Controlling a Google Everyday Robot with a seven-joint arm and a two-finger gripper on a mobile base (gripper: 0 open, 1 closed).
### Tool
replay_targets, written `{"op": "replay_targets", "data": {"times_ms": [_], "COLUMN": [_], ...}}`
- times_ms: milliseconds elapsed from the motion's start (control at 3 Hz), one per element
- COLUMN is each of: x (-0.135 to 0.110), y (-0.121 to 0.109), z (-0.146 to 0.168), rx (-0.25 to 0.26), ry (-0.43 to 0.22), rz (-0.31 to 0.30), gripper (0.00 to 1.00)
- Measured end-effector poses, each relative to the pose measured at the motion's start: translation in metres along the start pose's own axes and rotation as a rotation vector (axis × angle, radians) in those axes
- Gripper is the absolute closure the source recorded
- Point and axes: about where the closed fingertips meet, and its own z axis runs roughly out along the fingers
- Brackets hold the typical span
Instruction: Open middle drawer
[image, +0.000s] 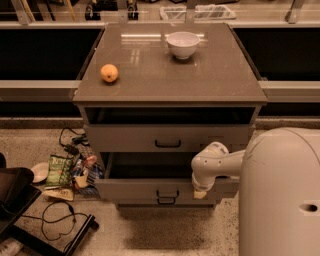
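Note:
The middle drawer is a grey flat front with a small black bracket handle. It stands pulled out from the cabinet, with its dark inside showing behind the front. My gripper hangs at the end of my white arm, against the right part of that drawer's front, to the right of the handle. The top drawer above it has its own black handle, with a dark gap above it. The bottom drawer's handle shows just under the middle front.
The cabinet top bears an orange fruit and a white bowl. Snack bags, a white dish, cables and a black case lie on the floor at left. My white body fills the lower right.

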Motion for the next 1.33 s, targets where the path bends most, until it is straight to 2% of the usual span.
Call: {"op": "replay_targets", "data": {"times_ms": [333, 667, 1000, 1333], "x": [0.000, 0.000, 0.005, -0.002], "y": [0.001, 0.001, 0.012, 0.030], "z": [0.001, 0.001, 0.001, -0.021], "rx": [-0.003, -0.003, -0.019, 0.003], "ry": [0.001, 0.001, 0.027, 0.056], "rz": [0.000, 0.000, 0.006, -0.015], "gripper": [0.00, 0.00, 0.00, 0.16]}}
